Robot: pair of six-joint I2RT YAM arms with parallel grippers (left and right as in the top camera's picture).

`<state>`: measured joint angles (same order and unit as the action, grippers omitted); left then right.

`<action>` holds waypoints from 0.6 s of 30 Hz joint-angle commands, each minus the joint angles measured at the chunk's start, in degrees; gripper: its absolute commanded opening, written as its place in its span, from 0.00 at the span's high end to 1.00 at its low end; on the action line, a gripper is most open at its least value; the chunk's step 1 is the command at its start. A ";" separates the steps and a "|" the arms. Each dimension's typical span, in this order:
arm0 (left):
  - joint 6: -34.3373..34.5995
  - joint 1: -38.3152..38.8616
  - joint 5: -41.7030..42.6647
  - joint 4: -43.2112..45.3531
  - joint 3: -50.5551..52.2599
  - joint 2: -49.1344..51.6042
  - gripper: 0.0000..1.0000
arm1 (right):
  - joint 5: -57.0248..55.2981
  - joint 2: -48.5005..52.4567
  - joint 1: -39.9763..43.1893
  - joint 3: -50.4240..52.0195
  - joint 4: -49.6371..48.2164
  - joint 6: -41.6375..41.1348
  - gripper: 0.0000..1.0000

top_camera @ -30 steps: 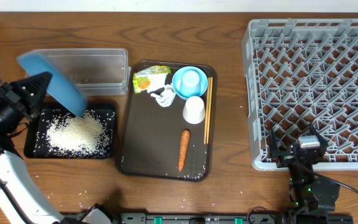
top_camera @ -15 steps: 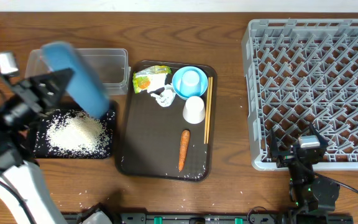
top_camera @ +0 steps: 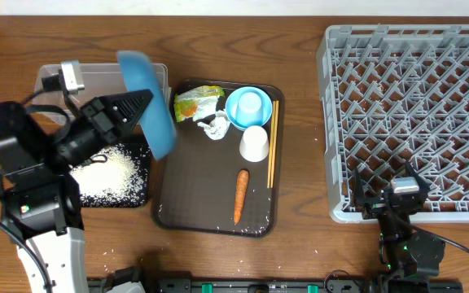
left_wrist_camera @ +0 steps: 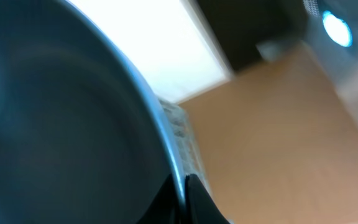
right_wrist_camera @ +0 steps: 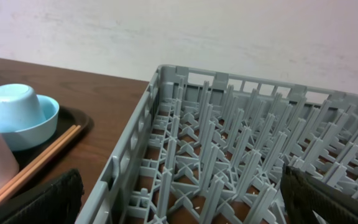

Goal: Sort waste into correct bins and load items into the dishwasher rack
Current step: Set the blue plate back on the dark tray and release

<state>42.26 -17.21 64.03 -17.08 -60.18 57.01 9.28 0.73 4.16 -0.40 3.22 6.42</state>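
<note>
Overhead | left gripper [top_camera: 139, 104], jaws clamped on tilted blue bowl [top_camera: 155, 122], swung it right off black tray [top_camera: 141, 198] | rice [top_camera: 120, 167] lay dumped there | right gripper [top_camera: 385, 195] idle beside dishwasher rack [top_camera: 414, 49], jaws apart | bowl likely rack-bound

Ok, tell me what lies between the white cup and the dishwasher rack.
Overhead view: the chopsticks lie beside the white cup, then the brown tray's rim, then bare table up to the dishwasher rack.
</note>
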 commanded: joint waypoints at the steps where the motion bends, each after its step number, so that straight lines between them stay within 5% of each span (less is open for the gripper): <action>1: -9.29 3.45 -14.56 -7.08 -0.72 -1.09 0.94 | 0.39 -0.02 0.90 0.09 0.24 -0.79 0.01; 5: -16.44 12.15 -21.03 -21.42 -0.70 -1.62 0.94 | 0.39 -0.02 0.90 0.09 0.24 -0.79 0.01; 9: -18.01 22.38 -23.26 -24.70 -0.57 -1.60 0.94 | 0.39 -0.02 0.90 0.09 0.24 -0.79 0.01; 18: -18.03 42.75 -52.54 -29.99 0.87 4.66 0.94 | 0.39 -0.02 0.90 0.09 0.24 -0.79 0.01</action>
<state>25.82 21.87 24.86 -47.07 -60.05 58.63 9.28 0.73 4.16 -0.40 3.22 6.42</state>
